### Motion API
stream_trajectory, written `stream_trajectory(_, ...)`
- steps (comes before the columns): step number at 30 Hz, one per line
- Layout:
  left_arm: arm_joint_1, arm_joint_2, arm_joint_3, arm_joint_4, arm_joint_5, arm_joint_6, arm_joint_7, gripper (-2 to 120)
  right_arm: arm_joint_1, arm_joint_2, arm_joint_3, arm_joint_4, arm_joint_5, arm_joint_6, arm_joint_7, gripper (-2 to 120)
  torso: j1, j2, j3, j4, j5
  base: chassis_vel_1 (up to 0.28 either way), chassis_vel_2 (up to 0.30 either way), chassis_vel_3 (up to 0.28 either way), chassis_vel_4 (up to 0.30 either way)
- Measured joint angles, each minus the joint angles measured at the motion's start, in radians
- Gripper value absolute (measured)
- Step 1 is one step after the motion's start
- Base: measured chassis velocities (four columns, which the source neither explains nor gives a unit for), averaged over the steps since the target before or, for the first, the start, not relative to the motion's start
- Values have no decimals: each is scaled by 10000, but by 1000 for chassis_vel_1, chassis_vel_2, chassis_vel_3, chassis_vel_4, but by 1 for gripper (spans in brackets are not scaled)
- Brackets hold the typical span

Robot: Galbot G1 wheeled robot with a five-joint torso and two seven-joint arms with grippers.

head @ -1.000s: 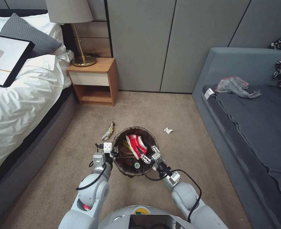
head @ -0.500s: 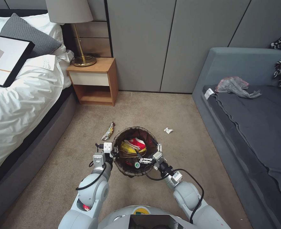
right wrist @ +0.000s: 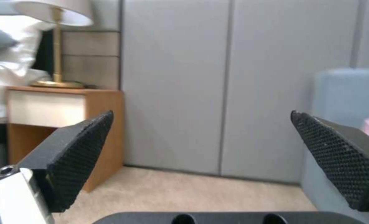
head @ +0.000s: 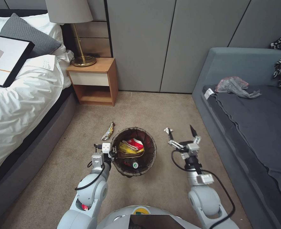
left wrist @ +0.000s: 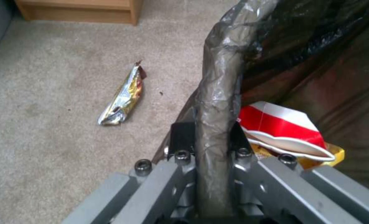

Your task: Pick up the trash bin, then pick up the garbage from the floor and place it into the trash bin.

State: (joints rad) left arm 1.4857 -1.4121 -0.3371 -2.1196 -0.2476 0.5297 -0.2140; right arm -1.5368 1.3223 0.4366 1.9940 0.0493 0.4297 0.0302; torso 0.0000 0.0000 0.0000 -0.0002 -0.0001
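The trash bin (head: 150, 141), lined with a dark bag, hangs just above the carpet with my left gripper (head: 112, 155) shut on its near-left rim (left wrist: 217, 93). Inside lie garbage pieces: a red-and-white cup (head: 135, 143) (left wrist: 281, 123), a yellow wrapper (head: 126, 148) and a green-capped bottle (head: 135, 165). My right gripper (head: 181, 131) hovers to the right of the bin, open wide with nothing between its pads (right wrist: 81, 154). A white wad (head: 167, 130) lies on the floor by its left fingertip. On the carpet left of the bin rests a gold snack wrapper (head: 108, 131) (left wrist: 124, 97).
A bed (head: 16, 105) runs along the left. A wooden nightstand (head: 94, 81) (right wrist: 47, 109) with a lamp (head: 73, 35) stands at the back. A grey sofa (head: 258, 127) lines the right. Open carpet lies between them.
My right gripper let the red-and-white cup drop into the bin, then swung out to the right, away from the bin, and opened wide. The left arm and bin stayed put.
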Motion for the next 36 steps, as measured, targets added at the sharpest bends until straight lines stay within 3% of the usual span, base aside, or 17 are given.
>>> stream_trajectory(7,-7,-50,-20,68,32,-25,4,2,-953,540,749,-709,514,1331,234,100,0,0,0,0,2,0,0,0,0)
stream_trajectory(10,-8,-66,-20,68,35,-25,4,2,-960,621,766,-970,496,1485,235,100,0,0,0,1,3,0,0,0,0)
stream_trajectory(25,56,-74,-93,-40,41,-25,2,2,-540,700,731,-1345,494,1466,171,100,0,0,1,3,1,0,0,0,0)
stream_trajectory(36,28,-103,-48,-23,50,-32,4,2,-455,708,772,-1431,496,1483,67,100,0,0,0,2,-1,-152,148,148,-164)
